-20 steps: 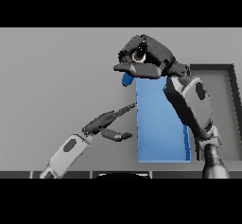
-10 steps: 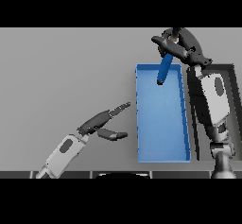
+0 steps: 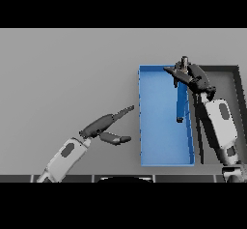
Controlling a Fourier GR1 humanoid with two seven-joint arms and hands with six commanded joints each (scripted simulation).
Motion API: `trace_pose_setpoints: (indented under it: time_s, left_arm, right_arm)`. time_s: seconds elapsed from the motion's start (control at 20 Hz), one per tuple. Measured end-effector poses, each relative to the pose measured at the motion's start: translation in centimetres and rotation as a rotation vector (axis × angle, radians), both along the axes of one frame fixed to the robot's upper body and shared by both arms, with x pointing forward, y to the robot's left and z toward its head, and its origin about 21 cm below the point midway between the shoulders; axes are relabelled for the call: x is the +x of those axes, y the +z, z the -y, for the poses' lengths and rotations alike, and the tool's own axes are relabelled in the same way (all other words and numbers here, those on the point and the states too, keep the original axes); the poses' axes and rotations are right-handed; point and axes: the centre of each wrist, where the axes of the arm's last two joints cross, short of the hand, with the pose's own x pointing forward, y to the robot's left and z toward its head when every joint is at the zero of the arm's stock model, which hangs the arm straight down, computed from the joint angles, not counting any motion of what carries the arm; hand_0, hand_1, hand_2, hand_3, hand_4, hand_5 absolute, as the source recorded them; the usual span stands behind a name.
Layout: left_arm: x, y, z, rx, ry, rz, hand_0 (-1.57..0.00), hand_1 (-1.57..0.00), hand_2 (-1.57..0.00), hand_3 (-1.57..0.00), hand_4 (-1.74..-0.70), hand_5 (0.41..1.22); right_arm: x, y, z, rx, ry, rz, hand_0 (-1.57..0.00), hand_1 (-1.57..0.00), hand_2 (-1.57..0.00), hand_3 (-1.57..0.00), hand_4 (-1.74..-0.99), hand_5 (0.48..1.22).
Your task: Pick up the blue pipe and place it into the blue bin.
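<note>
Step in hand: placing. The right hand [image 3: 189, 74] hangs over the far right corner of the blue bin [image 3: 159, 159].
Right hand: its fingers are curled around the pipe.
Blue pipe [image 3: 181, 100]: held in that hand, above the bin near its right wall, reaching toward the near side.
Next move, as I judge it: lower the pipe and lay it in the bin.
Left hand [image 3: 107, 126]: fingers straight, empty, idle left of the bin.
Surface: a plain grey table [image 3: 67, 78]; a dark tray [image 3: 230, 78] sits right of the bin.
</note>
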Motion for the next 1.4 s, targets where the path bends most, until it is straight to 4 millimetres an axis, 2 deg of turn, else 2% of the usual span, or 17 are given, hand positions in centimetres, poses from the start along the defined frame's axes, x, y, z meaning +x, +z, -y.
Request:
trace_pose_setpoints:
  time_s: [0.15,0.25,0.3,0.35,0.4,0.45,0.5,0.6,0.7,0.8,1.05,1.4]
  left_arm:
    - [-0.2,-0.4,0.1,0.007,0.003,-0.012,0.0,0.0,0.0,0.0,-0.83,0.475]
    - [0.0,-0.3,0.5,0.01,0.011,-0.011,0.0,0.0,0.0,0.0,-0.83,0.474]
    - [-0.5,-0.5,0.7,0.005,0.003,-0.009,0.0,0.0,0.0,0.0,-0.83,0.474]
    - [-0.5,-0.3,0.6,0.0,0.008,-0.002,0.0,0.0,0.0,0.0,-0.83,0.476]
    - [-0.2,0.1,0.9,0.0,0.008,-0.002,0.0,0.0,0.0,0.0,-0.83,0.476]
    - [-0.5,-0.1,0.9,-0.004,0.002,-0.003,0.0,0.0,0.0,0.0,-0.83,0.476]
    - [-0.3,-0.1,0.7,0.006,0.01,-0.005,0.0,0.0,0.0,0.0,-0.83,0.476]
    - [-0.6,0.0,0.7,0.002,0.006,0.002,0.0,0.0,0.0,0.0,-0.83,0.477]
    - [-0.2,0.0,0.4,0.007,0.012,-0.004,0.0,0.0,0.0,0.0,-0.83,0.477]
    - [-0.4,-0.3,0.4,-0.002,0.008,-0.003,0.0,0.0,0.0,0.0,-0.83,0.473]
    - [-0.5,0.3,0.7,-0.003,0.004,0.006,0.0,0.0,0.0,0.0,-0.83,0.471]
    - [-0.8,0.1,0.8,0.011,0.008,0.005,0.0,0.0,0.0,0.0,-0.83,0.472]
  right_arm:
    - [-0.9,-2.5,0.3,-0.089,0.012,-0.068,-1.57,-1.57,-1.57,-0.69,-1.653,1.205]
    - [-1.5,-3.9,0.1,-0.132,0.011,-0.134,-1.57,-1.57,-1.57,-1.01,-1.583,1.199]
    - [-1.5,-4.5,0.4,-0.148,-0.008,-0.176,-1.46,-1.38,-1.33,-0.81,-1.534,1.19]
    - [-1.5,-5.4,0.0,-0.128,-0.023,-0.236,-1.17,-1.11,-1.07,-0.65,-1.477,1.178]
    - [-1.4,-5.6,0.3,-0.119,-0.033,-0.285,-0.94,-0.88,-0.85,-0.52,-1.404,1.159]
    - [-1.5,-5.9,-0.1,-0.103,-0.029,-0.329,-0.75,-0.71,-0.68,-0.41,-1.344,1.172]
    - [-1.1,-5.7,-0.2,-0.104,-0.044,-0.358,-0.6,-0.57,-0.55,-0.33,-1.302,1.182]
    - [-1.3,-5.8,-0.8,-0.141,0.008,-0.374,-0.38,-0.36,-0.35,-0.21,-1.234,1.091]
    - [-1.5,-5.4,-1.1,-0.253,0.101,-0.332,-0.25,-0.23,-0.22,-0.13,-1.204,1.002]
    - [-1.8,-5.1,-1.2,-0.311,0.14,-0.307,-0.16,-0.15,-0.14,-0.09,-1.196,0.933]
    - [-1.9,-5.2,-1.3,-0.365,0.159,-0.297,-0.06,-0.05,-0.05,-0.03,-1.188,0.818]
    - [-2.0,-5.2,-1.1,-0.385,0.167,-0.265,-0.02,-0.01,-0.01,-0.01,-1.186,0.766]
